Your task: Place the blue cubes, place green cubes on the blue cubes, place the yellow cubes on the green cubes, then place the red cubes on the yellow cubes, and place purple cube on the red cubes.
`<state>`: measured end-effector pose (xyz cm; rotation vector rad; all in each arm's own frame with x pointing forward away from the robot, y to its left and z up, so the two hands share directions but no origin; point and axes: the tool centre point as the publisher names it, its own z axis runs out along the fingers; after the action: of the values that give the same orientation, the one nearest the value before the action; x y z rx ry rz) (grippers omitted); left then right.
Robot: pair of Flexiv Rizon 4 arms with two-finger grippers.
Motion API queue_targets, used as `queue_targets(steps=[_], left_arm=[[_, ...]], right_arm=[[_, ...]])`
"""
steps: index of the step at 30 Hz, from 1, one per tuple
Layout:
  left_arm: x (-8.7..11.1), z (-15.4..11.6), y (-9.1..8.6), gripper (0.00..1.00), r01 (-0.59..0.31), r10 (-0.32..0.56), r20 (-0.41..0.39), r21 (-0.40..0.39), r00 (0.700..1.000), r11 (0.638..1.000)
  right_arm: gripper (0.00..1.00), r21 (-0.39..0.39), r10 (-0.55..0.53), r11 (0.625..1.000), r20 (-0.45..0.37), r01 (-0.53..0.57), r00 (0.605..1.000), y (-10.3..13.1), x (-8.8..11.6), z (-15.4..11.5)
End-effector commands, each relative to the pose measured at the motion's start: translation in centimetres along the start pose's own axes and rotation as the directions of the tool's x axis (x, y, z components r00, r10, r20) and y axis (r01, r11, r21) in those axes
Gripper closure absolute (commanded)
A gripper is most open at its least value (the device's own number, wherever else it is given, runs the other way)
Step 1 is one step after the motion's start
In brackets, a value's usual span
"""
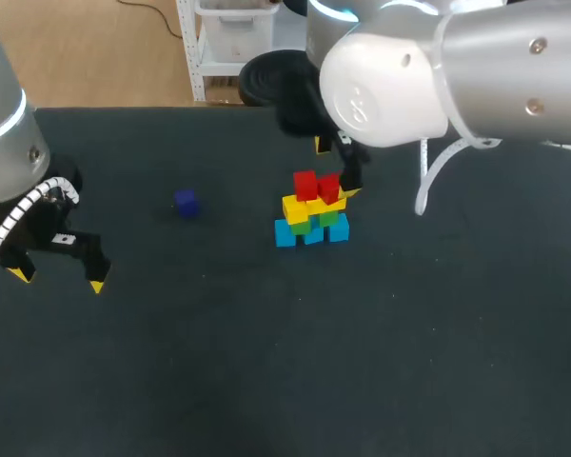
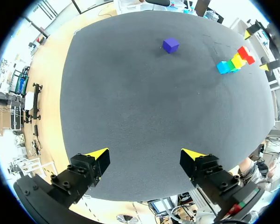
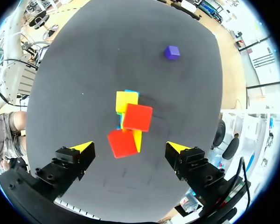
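- My left fingers [image 1: 58, 280] are hanging wide apart near the left edge of the dark worktop [image 1: 266, 362], and they are holding nothing.
- In my left wrist view those fingers [image 2: 145, 154] are spreading over bare worktop [image 2: 144, 102], with the cubes well ahead of them.
- My right fingers [image 1: 337, 168] are hovering wide apart over the stack, toward the far edge of the worktop and a little right of its middle. They are gripping nothing.
- In my right wrist view the fingers [image 3: 129, 147] are standing on either side of the red cubes [image 3: 137, 117], which are lying below them. I cannot tell whether either tip is touching a cube.
- The blue cubes [image 1: 311, 234] are sitting in a short row on the worktop as the base of the stack.
- The green cubes [image 1: 327, 219] are resting on the blue ones, and the yellow cubes [image 1: 296, 208] are lying on the green.
- Two red cubes [image 1: 316, 185] are sitting side by side on top of the yellow layer.
- The purple cube [image 1: 186, 202] is sitting alone on the worktop to the left of the stack, well apart from it and from both sets of fingers.
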<state>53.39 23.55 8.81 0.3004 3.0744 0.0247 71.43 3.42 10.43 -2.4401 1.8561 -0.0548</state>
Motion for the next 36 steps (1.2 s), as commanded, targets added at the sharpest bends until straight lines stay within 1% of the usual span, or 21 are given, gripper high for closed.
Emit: queue_targets(steps=[1,12,15,16,17,18,22,26,27,30,31,36], left_arm=[[-0.1,0.1,0.0,0.00,-0.002,0.002,-0.002,0.001,1.000,1.000],[-0.1,0.1,0.0,0.00,-0.002,0.002,-0.002,0.001,1.000,1.000],[-0.1,0.1,0.0,0.00,-0.002,0.002,-0.002,0.001,1.000,1.000],[-0.1,0.1,0.0,0.00,-0.002,0.002,-0.002,0.001,1.000,1.000],[-0.1,0.1,0.0,0.00,-0.002,0.002,-0.002,0.001,1.000,1.000],[-0.1,0.1,0.0,0.00,-0.002,0.002,-0.002,0.001,1.000,1.000],[-0.1,0.1,0.0,0.00,-0.002,0.002,-0.002,0.001,1.000,1.000],[-0.1,0.1,0.0,0.00,-0.002,0.002,-0.002,0.001,1.000,1.000],[-0.1,0.1,0.0,0.00,-0.002,0.002,-0.002,0.001,1.000,1.000],[-0.1,0.1,0.0,0.00,-0.002,0.002,-0.002,0.001,1.000,1.000],[-0.1,0.1,0.0,0.00,-0.002,0.002,-0.002,0.001,1.000,1.000],[-0.1,0.1,0.0,0.00,-0.002,0.002,-0.002,0.001,1.000,1.000]], right_arm=[[0.00,0.023,0.010,1.000,0.007,-0.010,1.000,0.4,1.1,-0.4],[0.00,0.015,-0.019,1.000,0.019,0.019,1.000,1.0,1.0,0.3],[0.00,0.041,-0.016,0.999,0.004,0.015,1.000,1.2,1.1,0.0],[0.53,0.054,-0.008,0.999,0.000,0.008,1.000,1.3,1.4,-0.3],[0.68,0.067,0.004,0.998,-0.002,-0.004,1.000,1.5,1.8,-0.7],[1.00,0.075,0.015,0.997,-0.002,-0.015,1.000,1.7,2.1,-1.1],[1.00,0.085,0.030,0.996,-0.017,-0.028,0.999,3.0,3.3,-2.0],[1.00,0.057,0.027,0.998,-0.003,-0.026,1.000,4.7,3.5,-2.1],[1.00,0.053,0.021,0.998,0.005,-0.021,1.000,5.0,3.4,-2.1],[1.00,0.017,-0.042,0.999,0.036,0.041,0.998,6.0,2.3,-1.6],[1.00,0.011,-0.057,0.998,0.036,0.056,0.998,6.1,1.9,-1.5],[1.00,-0.009,-0.103,0.995,0.050,0.103,0.993,5.9,0.9,-0.6]])
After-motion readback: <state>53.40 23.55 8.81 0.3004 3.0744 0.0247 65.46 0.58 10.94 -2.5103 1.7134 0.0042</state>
